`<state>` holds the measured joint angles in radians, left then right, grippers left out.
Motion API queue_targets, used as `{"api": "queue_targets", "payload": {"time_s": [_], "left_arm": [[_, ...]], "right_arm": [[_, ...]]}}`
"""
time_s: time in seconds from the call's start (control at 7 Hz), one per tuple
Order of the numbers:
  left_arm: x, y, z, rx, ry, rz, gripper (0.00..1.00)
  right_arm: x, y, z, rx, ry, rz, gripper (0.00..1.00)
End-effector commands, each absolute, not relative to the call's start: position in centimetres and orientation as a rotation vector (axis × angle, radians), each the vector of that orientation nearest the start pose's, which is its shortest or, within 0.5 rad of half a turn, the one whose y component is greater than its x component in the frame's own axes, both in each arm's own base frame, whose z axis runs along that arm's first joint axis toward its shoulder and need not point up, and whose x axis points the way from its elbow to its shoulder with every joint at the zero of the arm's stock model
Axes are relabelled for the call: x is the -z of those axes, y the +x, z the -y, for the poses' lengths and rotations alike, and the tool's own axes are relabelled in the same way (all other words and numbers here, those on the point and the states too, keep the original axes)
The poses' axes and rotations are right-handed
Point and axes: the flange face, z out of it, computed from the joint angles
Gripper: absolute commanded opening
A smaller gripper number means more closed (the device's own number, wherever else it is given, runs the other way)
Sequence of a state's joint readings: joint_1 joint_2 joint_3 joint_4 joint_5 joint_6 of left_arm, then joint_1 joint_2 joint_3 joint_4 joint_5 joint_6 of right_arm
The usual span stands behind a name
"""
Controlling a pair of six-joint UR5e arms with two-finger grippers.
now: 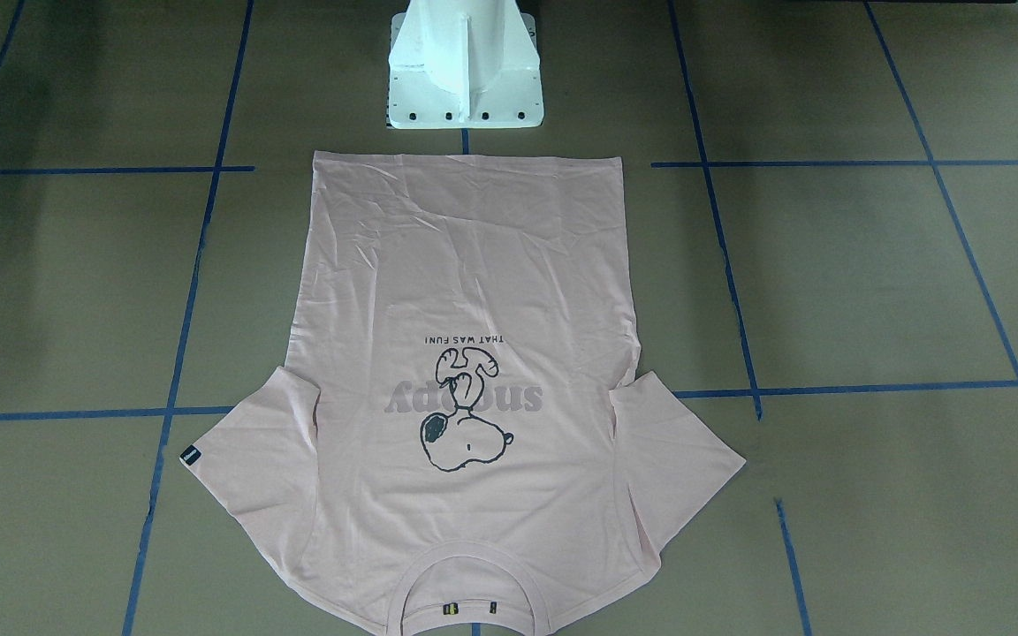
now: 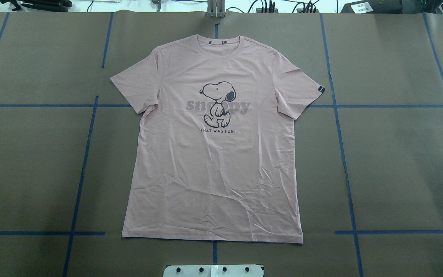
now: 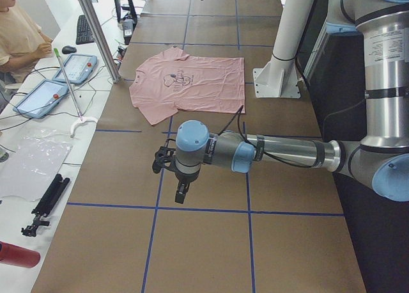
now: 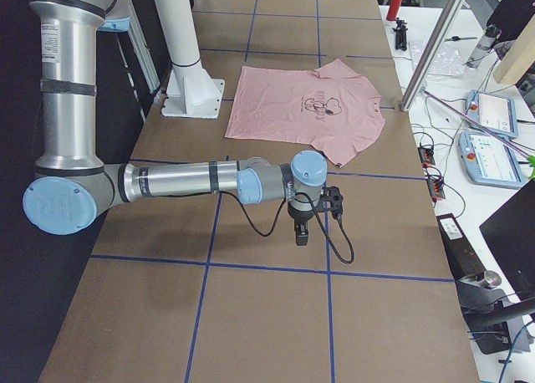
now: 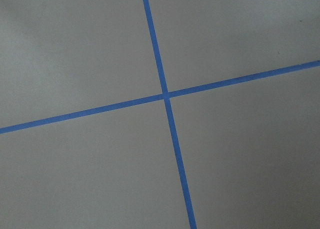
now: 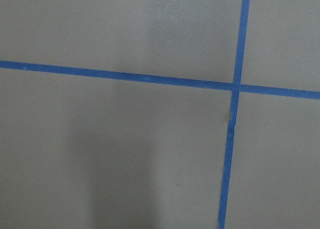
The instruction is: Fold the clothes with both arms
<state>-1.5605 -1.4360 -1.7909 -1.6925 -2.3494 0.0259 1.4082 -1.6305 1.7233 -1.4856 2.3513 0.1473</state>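
Lying flat, the soft T-shirt [image 2: 214, 161] should suit pinching at hem corners; left end effector [image 3: 181, 192], right end effector [image 4: 301, 232]: opening cannot be told.

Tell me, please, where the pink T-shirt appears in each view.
Front-facing: T-shirt central, collar at the bottom edge.
Overhead: T-shirt central, collar at the top.
Left side: T-shirt in the upper middle.
Right side: T-shirt in the upper middle.
Left wrist: not in it.
Right wrist: not in it.
Shared landmark: the white pedestal just past the hem.
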Motion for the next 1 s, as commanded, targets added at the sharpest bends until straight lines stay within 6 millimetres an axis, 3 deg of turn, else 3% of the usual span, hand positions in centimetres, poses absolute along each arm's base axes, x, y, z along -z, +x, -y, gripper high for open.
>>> {"api": "queue_targets", "payload": {"time_s": [0.0, 0.29, 0.43, 0.71, 0.86], "left_arm": [[-58.7, -6.2, 42.5, -0.116, 0.204, -0.786, 1.00], [-57.9, -5.9, 42.6, -0.116, 0.212, -0.799, 1.00], [-57.3, -6.0, 42.4, -0.121, 0.225, -0.800, 1.00], [-57.3, -5.9, 42.9, -0.126, 0.229, -0.801, 1.00], [-57.7, -5.9, 42.5, -0.124, 0.221, -0.801, 1.00]], "right_arm": [[-60.3, -1.5, 48.0, 0.086, 0.046, 0.797, 1.00], [-60.4, -1.6, 48.0, 0.089, 0.044, 0.798, 1.00], [-59.5, -3.1, 48.3, 0.124, 0.051, 0.820, 1.00], [-57.8, -8.7, 48.6, 0.284, 0.201, 0.871, 1.00], [-54.7, -12.8, 51.7, 0.199, 0.189, 0.901, 1.00]]}}
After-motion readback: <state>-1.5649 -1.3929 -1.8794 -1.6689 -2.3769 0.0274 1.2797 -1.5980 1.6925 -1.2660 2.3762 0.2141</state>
